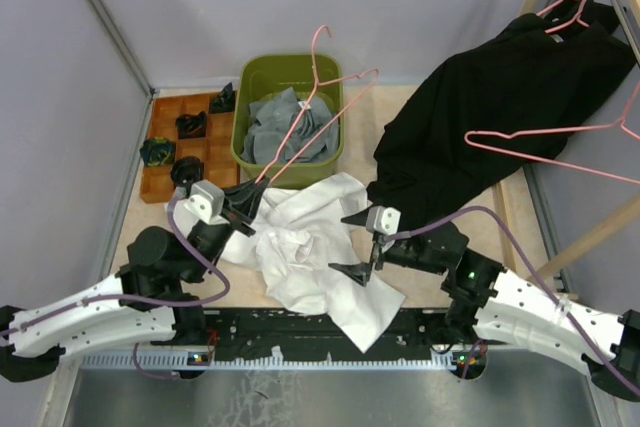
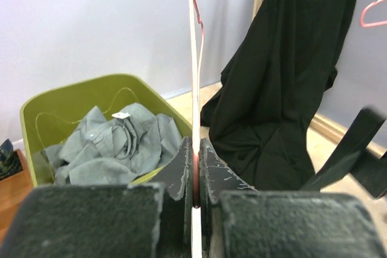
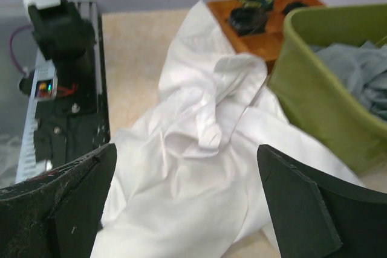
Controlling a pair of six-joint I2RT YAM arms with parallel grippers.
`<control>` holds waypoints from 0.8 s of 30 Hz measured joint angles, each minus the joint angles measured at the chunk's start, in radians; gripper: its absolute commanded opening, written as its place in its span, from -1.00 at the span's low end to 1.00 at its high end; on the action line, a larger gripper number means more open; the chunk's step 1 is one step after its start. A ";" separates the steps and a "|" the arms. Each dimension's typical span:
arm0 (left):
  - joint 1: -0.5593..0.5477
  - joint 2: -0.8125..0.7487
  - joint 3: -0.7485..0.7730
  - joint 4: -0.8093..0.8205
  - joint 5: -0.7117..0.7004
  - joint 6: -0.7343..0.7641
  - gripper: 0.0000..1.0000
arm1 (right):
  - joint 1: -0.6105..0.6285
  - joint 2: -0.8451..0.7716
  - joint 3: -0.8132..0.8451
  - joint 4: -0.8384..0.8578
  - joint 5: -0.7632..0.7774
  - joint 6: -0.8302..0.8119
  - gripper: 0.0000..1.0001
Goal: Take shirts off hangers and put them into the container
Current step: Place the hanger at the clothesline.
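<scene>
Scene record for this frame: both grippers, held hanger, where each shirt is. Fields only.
left gripper: shut on pink hanger, which is bare and over the container
right gripper: open, over white shirt
white shirt: crumpled on table, in front of container
grey shirt: inside container
black shirt: hanging, far right

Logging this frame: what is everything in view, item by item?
container: one, olive-green, far centre of table
grey shirt: one, crumpled inside the container
white shirt: one, heaped on the table before the container
black shirts: count unclear, hanging at right
hangers: at least three, pink; one over the container, one bare at right, one atop the black shirts
wooden tray: one, brown, left of container, dark items inside
rack poles: light wood, far right
left claw: shut on the hanger over the container
right claw: open, above the white shirt
</scene>
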 measured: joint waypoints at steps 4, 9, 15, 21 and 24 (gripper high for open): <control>0.000 0.016 0.094 -0.089 0.046 -0.025 -1.00 | 0.000 -0.005 -0.053 -0.058 -0.056 -0.033 0.98; 0.000 0.052 0.229 -0.232 0.112 -0.072 -1.00 | 0.000 -0.007 -0.084 -0.066 -0.107 -0.062 0.98; 0.000 0.105 0.373 -0.420 0.201 -0.129 -1.00 | 0.000 0.021 -0.088 -0.058 -0.135 -0.092 0.98; 0.000 0.184 0.508 -0.584 0.260 -0.158 -1.00 | 0.000 0.084 -0.087 -0.057 -0.163 -0.100 0.98; 0.000 0.185 0.506 -0.601 0.278 -0.159 -1.00 | 0.000 0.094 -0.087 -0.048 -0.179 -0.100 0.98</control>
